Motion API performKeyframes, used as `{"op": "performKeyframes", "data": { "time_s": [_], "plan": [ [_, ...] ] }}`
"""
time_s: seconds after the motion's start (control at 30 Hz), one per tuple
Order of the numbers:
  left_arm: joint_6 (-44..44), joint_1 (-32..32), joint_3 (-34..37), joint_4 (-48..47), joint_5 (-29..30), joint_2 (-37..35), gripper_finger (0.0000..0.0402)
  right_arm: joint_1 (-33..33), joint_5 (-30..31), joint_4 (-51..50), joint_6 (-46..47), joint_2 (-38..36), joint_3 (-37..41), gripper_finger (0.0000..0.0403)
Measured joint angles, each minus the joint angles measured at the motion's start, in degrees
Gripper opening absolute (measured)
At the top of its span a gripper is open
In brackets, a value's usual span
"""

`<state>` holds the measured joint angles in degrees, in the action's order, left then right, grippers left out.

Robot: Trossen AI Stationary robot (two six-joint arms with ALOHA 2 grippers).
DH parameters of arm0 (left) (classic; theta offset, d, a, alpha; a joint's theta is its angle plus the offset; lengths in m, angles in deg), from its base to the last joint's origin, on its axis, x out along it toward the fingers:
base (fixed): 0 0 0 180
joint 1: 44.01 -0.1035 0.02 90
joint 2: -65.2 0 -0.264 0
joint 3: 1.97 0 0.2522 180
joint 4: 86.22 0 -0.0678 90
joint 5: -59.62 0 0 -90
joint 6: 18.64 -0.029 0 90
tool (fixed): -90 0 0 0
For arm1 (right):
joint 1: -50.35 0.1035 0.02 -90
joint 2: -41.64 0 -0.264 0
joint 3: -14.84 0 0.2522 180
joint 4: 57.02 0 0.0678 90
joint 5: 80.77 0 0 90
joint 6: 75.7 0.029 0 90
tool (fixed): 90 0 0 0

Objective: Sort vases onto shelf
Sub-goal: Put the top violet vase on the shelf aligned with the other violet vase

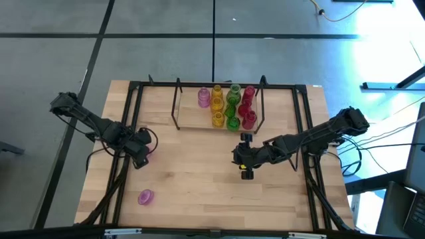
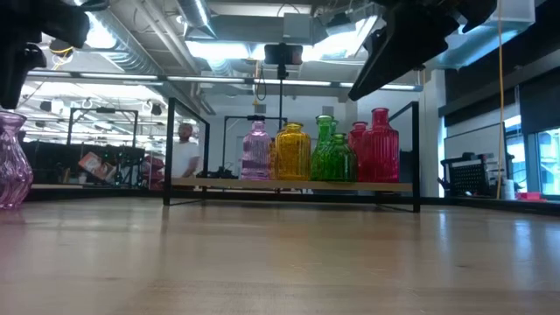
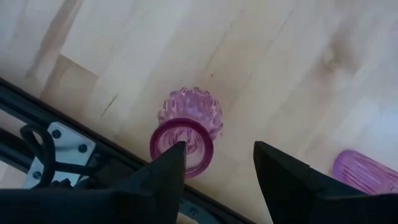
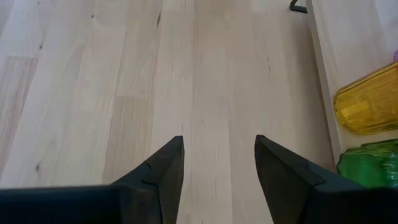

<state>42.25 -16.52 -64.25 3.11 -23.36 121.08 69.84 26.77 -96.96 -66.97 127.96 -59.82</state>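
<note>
Left hand: over the left side of the tabletop, by the black frame rail. Fingers part open, nothing between them. In the left wrist view they hang above a pink vase standing upright, its mouth ring just off one fingertip; touching or not, cannot tell.

Second pink vase: on the tabletop near the front left, well apart from the shelf. Upright or lying, cannot tell from above. A pink ribbed edge shows at the border of the left wrist view.

Right hand: over the tabletop just in front of the shelf, centre-right. Fingers part open, holding nothing, bare wood between them.

Shelf: at the back centre of the tabletop, black uprights at both ends. Vases crowd its right two-thirds, left third bare.

Vases on shelf: pink one furthest left of the group, then yellow ones, green ones, red ones at the right. All upright in the low view.

Right wrist view: a yellow vase and a green vase at the shelf edge, beside each other.

Background: a person stands in the room beyond the tabletop.
</note>
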Motion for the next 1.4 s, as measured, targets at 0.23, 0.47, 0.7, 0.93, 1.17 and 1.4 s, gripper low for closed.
{"op": "performKeyframes", "data": {
  "time_s": [0.23, 0.47, 0.7, 0.93, 1.17, 1.4],
  "plan": [
    [-0.18, 0.0, 1.99, 1.67, -0.6, 0.0, 0.0183, 0.0, 0.0, 0.02, 0.0, 0.02, 0.0, 0.0176],
    [-1.27, 0.0, 6.31, 5.53, -1.34, -0.01, 0.0182, 0.0, 0.0, 0.53, -0.02, 0.02, 0.0, 0.0176],
    [-1.5, 0.0, 6.8, 5.54, -1.32, -0.02, 0.014, 0.0, 0.05, 0.77, -0.08, 0.02, 0.0, 0.0176],
    [-3.04, 0.0, 6.8, 5.54, -1.34, -0.02, 0.0067, 0.0, 1.03, 0.79, -0.11, 0.02, -0.02, 0.0176],
    [-6.59, 0.01, 5.56, 6.25, 0.16, 0.1, 0.0018, 0.0, 1.6, 0.81, -0.09, 0.04, -0.02, 0.0176],
    [-8.93, -0.02, 1.08, 5.61, 3.2, 0.32, 0.0019, 0.0, 2.55, 1.0, -0.09, 0.04, -0.04, 0.0176]
  ]
}}
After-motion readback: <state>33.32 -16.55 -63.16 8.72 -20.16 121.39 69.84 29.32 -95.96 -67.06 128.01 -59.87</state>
